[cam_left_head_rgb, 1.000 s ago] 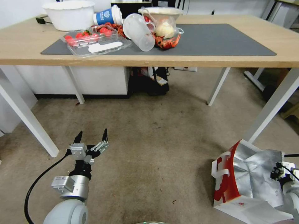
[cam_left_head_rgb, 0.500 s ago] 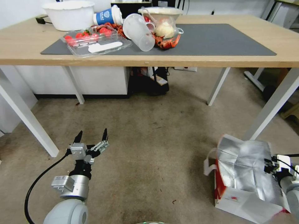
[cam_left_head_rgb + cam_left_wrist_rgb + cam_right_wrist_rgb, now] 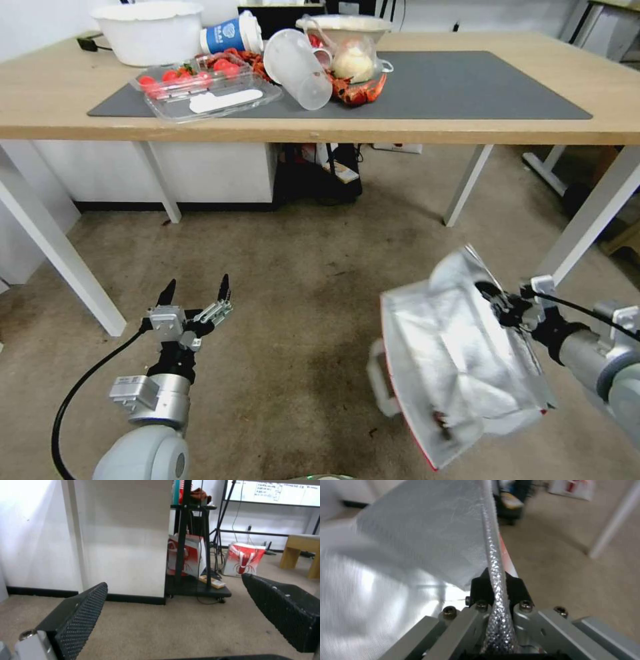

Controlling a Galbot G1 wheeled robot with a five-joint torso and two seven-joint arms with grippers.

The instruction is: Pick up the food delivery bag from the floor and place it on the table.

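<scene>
Left end effector: low over the floor, before the table, well left of the food delivery bag; fingers spread apart, nothing between them.

Table: light wood on white legs, dark grey mat on top; far above and beyond the bag. On the mat's left part: white bowl, clear tray of red fruit, blue-and-white cup lying on its side, tipped clear cup, red crayfish.

Food delivery bag: lifted clear of the floor, tilted, silver foil lining facing up, red trim along lower edge; hanging left of and below the right end effector.

Right end effector: to the bag's upper right corner, clamped on the bag's foil rim, rim running straight between the closed fingers.
</scene>
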